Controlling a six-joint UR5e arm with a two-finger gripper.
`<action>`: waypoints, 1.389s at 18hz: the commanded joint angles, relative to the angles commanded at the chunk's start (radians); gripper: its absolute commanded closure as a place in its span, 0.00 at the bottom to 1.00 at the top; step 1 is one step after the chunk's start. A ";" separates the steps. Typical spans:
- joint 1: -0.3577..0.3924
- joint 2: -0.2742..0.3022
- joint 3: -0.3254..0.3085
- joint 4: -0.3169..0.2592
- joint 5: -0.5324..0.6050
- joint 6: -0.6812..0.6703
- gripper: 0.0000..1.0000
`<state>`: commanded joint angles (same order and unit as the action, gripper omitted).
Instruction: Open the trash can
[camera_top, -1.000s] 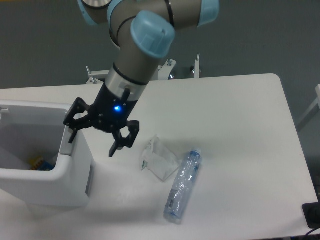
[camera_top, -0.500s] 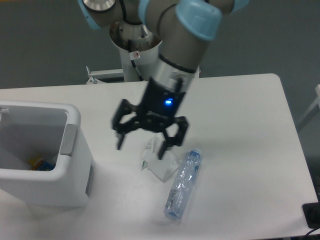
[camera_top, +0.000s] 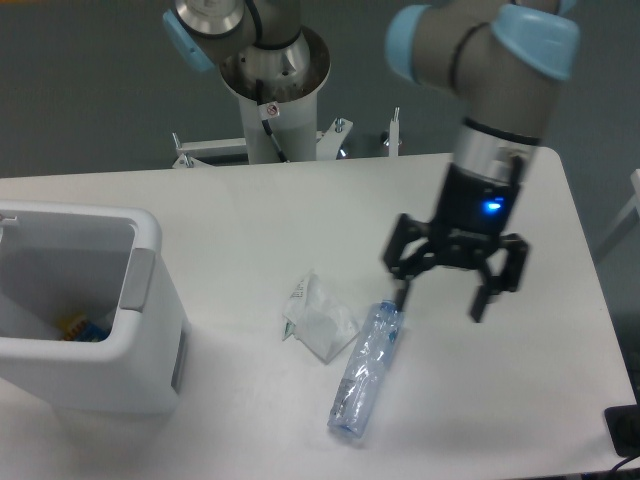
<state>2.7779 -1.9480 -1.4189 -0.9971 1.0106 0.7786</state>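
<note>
The trash can (camera_top: 95, 330) stands at the left edge of the white table (camera_top: 270, 215), its top open so that the inside shows, with a small yellow and blue item (camera_top: 82, 327) lying at the bottom. The grey push tab (camera_top: 138, 279) sits on its right rim. The gripper (camera_top: 441, 303) hangs above the right half of the table, fingers spread apart and holding nothing, a blue light lit on its wrist. Just left of it a clear plastic bottle (camera_top: 365, 371) lies on its side, and a crumpled transparent bag (camera_top: 318, 318) rests beside the bottle.
</note>
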 joint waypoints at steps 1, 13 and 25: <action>0.003 -0.011 0.002 0.000 0.044 0.063 0.00; -0.032 -0.066 0.009 -0.125 0.549 0.520 0.00; -0.052 -0.066 0.005 -0.138 0.622 0.571 0.00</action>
<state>2.7259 -2.0141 -1.4143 -1.1352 1.6322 1.3499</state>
